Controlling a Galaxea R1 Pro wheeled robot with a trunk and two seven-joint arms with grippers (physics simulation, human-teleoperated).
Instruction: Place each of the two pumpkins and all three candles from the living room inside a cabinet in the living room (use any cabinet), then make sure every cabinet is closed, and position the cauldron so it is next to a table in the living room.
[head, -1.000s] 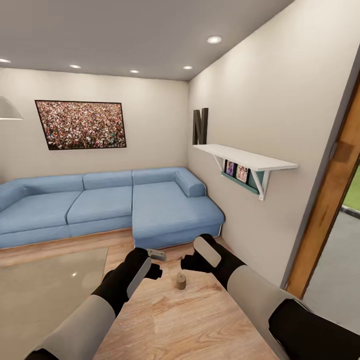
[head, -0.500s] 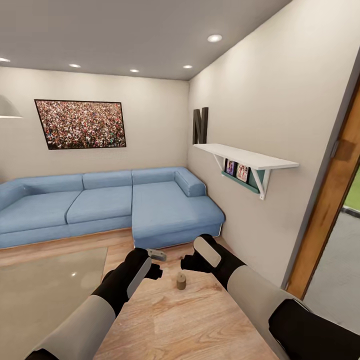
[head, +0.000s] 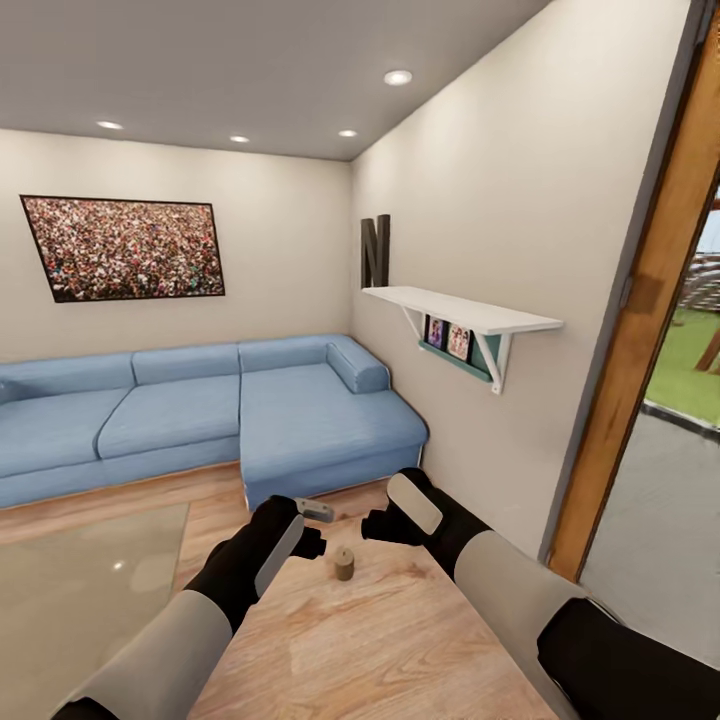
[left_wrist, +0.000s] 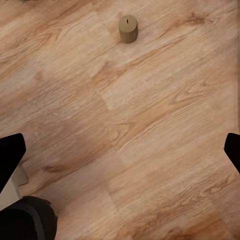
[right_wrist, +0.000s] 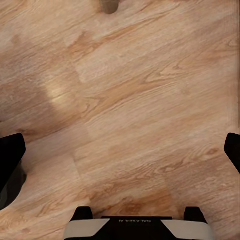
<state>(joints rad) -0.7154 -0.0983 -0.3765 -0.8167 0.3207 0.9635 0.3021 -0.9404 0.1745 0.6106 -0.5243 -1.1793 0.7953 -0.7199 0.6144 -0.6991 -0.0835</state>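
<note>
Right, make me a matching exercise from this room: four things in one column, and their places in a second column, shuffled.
Things:
1. candle
2. blue sofa
3. white shelf
4. framed crowd picture

Places:
A. hung on the far wall above the sofa
B. standing on the wood floor between the two arms
C. bracketed to the right-hand wall, under the letter N
D. set in the far corner, running along both walls

Pairs: 1-B, 2-D, 3-C, 4-A
</note>
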